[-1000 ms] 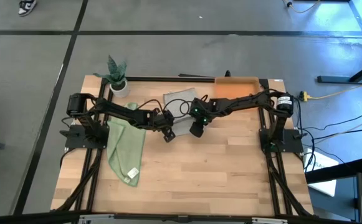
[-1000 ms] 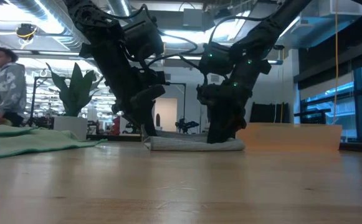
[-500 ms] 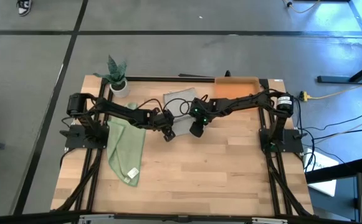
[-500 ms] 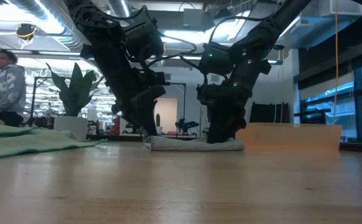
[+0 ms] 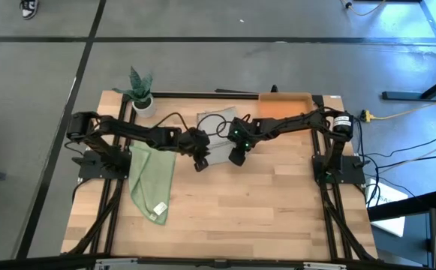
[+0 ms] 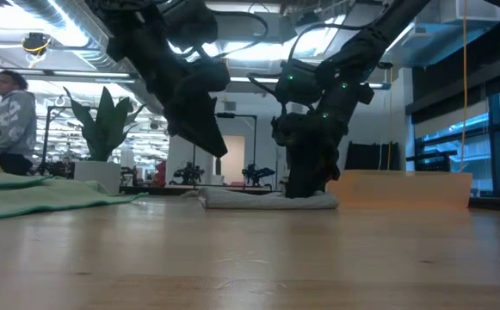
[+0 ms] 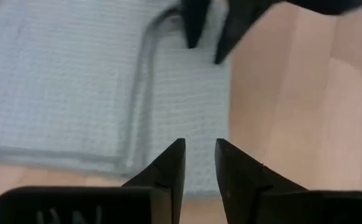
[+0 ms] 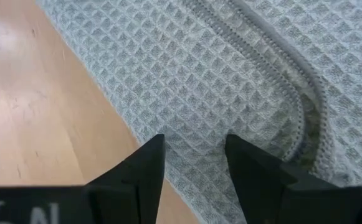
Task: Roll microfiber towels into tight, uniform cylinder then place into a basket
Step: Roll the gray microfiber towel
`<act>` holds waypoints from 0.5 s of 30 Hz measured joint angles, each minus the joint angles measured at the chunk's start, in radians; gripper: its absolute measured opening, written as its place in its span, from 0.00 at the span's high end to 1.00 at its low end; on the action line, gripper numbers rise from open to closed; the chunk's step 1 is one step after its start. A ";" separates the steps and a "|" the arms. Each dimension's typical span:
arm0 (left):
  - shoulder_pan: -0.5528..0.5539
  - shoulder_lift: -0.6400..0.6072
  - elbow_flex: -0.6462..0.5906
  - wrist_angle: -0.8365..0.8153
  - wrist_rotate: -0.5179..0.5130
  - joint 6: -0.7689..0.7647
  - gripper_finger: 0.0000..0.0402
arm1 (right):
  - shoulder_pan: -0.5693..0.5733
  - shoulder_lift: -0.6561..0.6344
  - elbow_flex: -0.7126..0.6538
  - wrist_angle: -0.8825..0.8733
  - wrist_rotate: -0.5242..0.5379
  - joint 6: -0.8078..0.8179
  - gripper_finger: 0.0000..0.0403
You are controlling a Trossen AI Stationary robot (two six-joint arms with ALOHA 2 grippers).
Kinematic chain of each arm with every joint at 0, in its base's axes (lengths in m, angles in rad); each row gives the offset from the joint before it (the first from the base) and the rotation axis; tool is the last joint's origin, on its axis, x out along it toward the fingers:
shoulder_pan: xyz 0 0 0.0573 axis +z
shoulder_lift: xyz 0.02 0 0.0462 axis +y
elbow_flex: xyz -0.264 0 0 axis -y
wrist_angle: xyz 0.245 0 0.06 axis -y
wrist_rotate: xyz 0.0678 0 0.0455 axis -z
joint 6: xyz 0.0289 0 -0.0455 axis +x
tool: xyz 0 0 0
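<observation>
The light grey towel (image 5: pixel 210 118) lies folded flat on the table's far middle and also shows in the low view (image 6: pixel 258 200). My left gripper (image 5: pixel 198 163) hangs above the towel's near left corner (image 7: pixel 168 168), narrowly open and empty. My right gripper (image 5: pixel 236 157) stands open, down on the towel's near right part (image 8: pixel 230 68). The light green towel (image 5: pixel 151 176) lies spread flat on the table's left side. The orange basket (image 5: pixel 285 107) stands at the far right. My right gripper comes from above, pointing down, and its two fingertips (image 8: pixel 149 158) stand on the grey towel close to its near edge (image 8: pixel 193 146). The cloth lies flat between them on the table. They pinch none of it.
A small plant in a white pot (image 5: pixel 141 96) stands at the far left corner. A dark cable loops over the grey towel's far part (image 5: pixel 219 129). A person (image 6: pixel 9 120) shows in the room behind the table. Bare wood (image 5: pixel 263 202) lies toward the near edge.
My left gripper has risen from the grey towel's left end and now hangs clear above it, shifted slightly toward the table's right. The towel has stayed flat where it was. My right gripper has kept still on the towel.
</observation>
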 joint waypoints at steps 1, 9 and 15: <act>-0.007 0.014 0.000 0.016 0.000 0.010 0.81 | 0.000 0.000 0.000 0.002 -0.004 0.016 0.57; -0.036 0.095 0.000 0.054 0.001 0.025 0.81 | 0.001 0.000 0.000 0.013 -0.160 0.027 0.57; -0.036 0.124 0.000 0.058 0.021 0.025 0.81 | 0.005 -0.054 0.001 0.010 -0.153 -0.011 0.57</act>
